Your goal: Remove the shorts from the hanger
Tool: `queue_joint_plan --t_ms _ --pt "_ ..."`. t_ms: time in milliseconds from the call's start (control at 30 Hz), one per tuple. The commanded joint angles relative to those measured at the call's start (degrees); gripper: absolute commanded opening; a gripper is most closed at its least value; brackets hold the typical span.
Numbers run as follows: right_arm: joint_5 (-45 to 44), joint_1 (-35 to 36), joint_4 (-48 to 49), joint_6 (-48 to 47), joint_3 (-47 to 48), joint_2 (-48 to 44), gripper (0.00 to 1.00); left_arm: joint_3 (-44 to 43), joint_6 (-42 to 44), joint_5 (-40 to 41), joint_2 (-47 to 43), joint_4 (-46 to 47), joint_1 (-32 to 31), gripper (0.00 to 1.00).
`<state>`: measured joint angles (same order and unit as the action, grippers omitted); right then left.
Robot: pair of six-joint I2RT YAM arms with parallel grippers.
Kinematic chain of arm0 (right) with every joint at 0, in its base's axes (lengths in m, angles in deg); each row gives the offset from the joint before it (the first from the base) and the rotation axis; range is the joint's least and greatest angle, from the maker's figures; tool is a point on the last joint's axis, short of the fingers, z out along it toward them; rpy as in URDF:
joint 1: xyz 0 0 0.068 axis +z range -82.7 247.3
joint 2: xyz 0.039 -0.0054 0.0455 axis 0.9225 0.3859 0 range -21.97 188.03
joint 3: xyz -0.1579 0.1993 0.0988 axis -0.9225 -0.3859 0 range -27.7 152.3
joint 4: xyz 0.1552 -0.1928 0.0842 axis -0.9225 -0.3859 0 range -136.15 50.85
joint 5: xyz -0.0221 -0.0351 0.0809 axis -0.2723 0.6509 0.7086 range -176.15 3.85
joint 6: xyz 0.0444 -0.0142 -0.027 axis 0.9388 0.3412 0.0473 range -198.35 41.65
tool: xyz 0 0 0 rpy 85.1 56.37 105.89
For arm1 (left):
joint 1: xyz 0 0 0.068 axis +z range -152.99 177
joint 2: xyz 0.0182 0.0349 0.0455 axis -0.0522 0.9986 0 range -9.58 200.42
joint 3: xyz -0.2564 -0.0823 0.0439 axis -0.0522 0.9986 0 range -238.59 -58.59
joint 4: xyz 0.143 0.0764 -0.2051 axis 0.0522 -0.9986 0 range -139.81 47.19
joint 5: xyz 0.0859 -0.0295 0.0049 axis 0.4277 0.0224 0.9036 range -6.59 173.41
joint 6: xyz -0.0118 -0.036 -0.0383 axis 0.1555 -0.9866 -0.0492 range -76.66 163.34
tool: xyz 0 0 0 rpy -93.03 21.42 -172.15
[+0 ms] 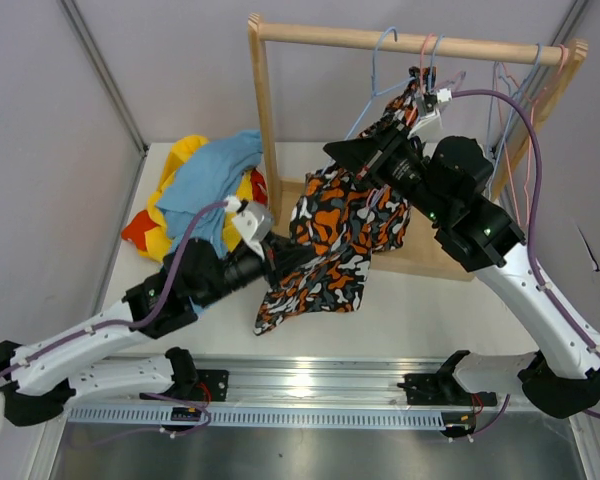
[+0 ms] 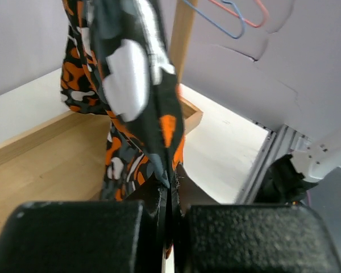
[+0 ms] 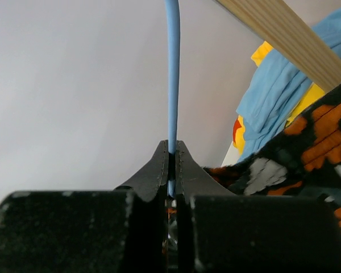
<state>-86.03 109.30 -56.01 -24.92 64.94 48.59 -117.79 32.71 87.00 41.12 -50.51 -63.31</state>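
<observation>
The black-orange-white blotch-print shorts [image 1: 340, 225] hang from a blue wire hanger [image 1: 374, 70] on the wooden rack's rail [image 1: 480, 47]. My right gripper [image 1: 338, 148] is shut on the hanger's blue wire [image 3: 172, 68], just beside the shorts' waistband [image 3: 307, 148]; in the right wrist view the gripper [image 3: 171, 149] pinches the wire between its tips. My left gripper [image 1: 288, 262] is shut on the middle of the same shorts [image 2: 142, 114], and the left wrist view shows the fabric clamped in the gripper [image 2: 169, 190].
Light blue [image 1: 210, 180], yellow [image 1: 185, 150] and red-orange [image 1: 140, 232] shorts lie piled at the table's back left. Several empty wire hangers [image 1: 510, 110] hang at the rail's right end. The rack's wooden base [image 1: 430, 262] and left post [image 1: 267, 120] stand behind the shorts.
</observation>
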Motion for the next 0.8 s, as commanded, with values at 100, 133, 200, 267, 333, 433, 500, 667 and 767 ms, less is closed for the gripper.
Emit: queue_joint_plan --t_ms 100,133,200,267,333,433,500,667,767 --pt "3.39 -2.71 6.14 2.56 0.87 -2.54 0.0 10.84 -5.09 20.2 -10.87 -2.31 -20.43 0.0" --pt "3.66 -3.06 6.05 2.73 0.96 -2.62 0.0 11.64 -5.97 22.31 -11.58 -3.1 -22.55 0.0" --pt "4.27 -3.5 5.96 3.26 0.96 -2.71 0.0 14.36 -7.82 27.48 -12.81 -5.38 -27.13 0.0" --pt "4.71 -3.85 6.23 3.87 0.53 -2.89 0.0 15.77 -8.96 29.18 -13.08 -6.27 -28.28 0.0" --pt "5.5 -3.85 7.54 5.45 -0.18 -3.06 0.0 16.83 -9.67 29.45 -12.03 -5.66 -28.37 0.0" --pt "7.96 -3.77 10.0 8.79 -1.76 -3.24 0.0 17.89 -8.18 30.59 -8.44 -1.8 -28.37 0.0" --pt "10.07 -3.68 11.49 10.9 -2.63 -3.33 0.0 18.24 -7.74 32.6 -5.71 0.75 -28.37 0.0" --pt "13.59 -1.75 15.98 20.12 -4.05 -3.5 0.0 14.39 -7.2 39.46 4.12 2.79 -24.77 0.0" --pt "13.5 1.59 19.4 26.09 -4.83 -3.42 0.0 10.87 -7.39 42.8 6.51 3.39 -20.39 0.0"
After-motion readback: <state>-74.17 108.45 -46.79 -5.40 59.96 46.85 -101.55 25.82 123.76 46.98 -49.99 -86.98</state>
